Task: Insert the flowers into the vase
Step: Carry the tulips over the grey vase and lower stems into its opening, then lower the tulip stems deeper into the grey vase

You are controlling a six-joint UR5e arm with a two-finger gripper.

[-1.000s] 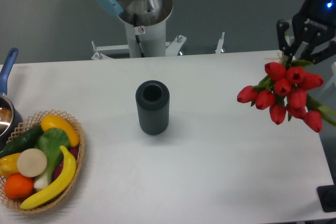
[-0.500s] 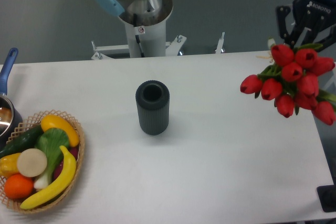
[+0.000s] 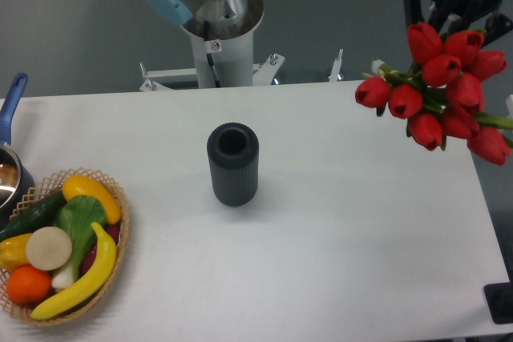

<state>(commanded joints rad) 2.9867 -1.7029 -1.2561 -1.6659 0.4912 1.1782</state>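
Observation:
The flowers (image 3: 439, 90), a bunch of red tulips with closed buds and green stems, hang in the air at the upper right, above the table's right end. My gripper (image 3: 455, 20) is right behind them at the top right edge, shut on the flowers; the buds hide its fingertips. The vase (image 3: 233, 163), a dark ribbed cylinder with a round open mouth, stands upright at the middle of the white table (image 3: 337, 230), well left of and below the flowers.
A wicker basket (image 3: 58, 246) of fruit and vegetables sits at the left front. A blue-handled metal pot (image 3: 10, 158) is at the left edge. The arm's base column (image 3: 212, 30) stands behind the table.
The gripper has lifted the flowers up and slightly left, off the table's right end and higher in view. The vase has not moved.

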